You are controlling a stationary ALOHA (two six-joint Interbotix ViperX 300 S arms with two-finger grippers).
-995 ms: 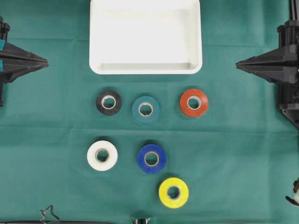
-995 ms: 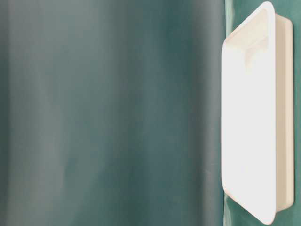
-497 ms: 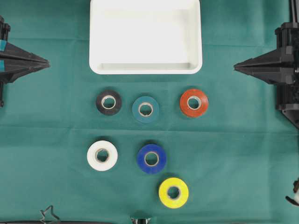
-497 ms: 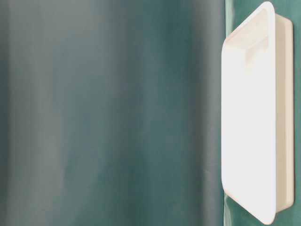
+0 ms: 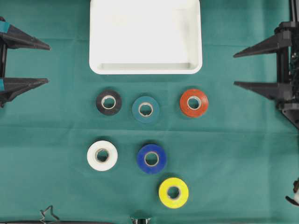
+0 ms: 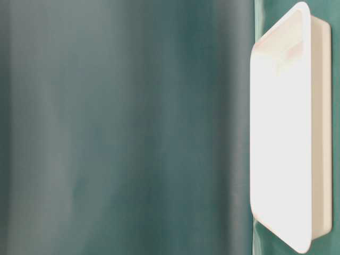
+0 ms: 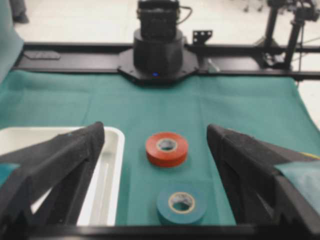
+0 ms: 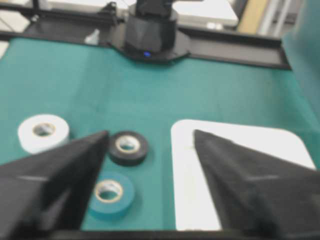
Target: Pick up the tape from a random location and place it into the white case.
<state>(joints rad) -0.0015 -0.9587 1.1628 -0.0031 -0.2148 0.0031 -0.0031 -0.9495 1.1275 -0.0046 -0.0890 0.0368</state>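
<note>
Several tape rolls lie flat on the green cloth: black point(image 5: 109, 102), teal point(image 5: 145, 109), red point(image 5: 194, 102), white point(image 5: 102, 155), blue point(image 5: 152, 158) and yellow point(image 5: 174, 192). The white case point(image 5: 145, 37) sits empty at the back centre, just behind the upper row. My left gripper point(image 5: 47, 64) hovers at the far left edge, open and holding nothing. At the far right edge my right gripper point(image 5: 234, 70) is open and empty too. The left wrist view looks between the fingers at the red tape point(image 7: 167, 148) and teal tape point(image 7: 181, 203). Black tape point(image 8: 128, 147) and teal tape point(image 8: 111, 194) show in the right wrist view.
A small bent metal clip point(image 5: 49, 213) lies at the front left edge. The opposite arm's black base point(image 7: 157, 50) stands beyond the cloth. The table-level view is mostly blurred green cloth, with the case point(image 6: 281, 133) at its right.
Both grippers went from shut to wide open. The arms stay at the table's sides, and the tapes and case have not moved.
</note>
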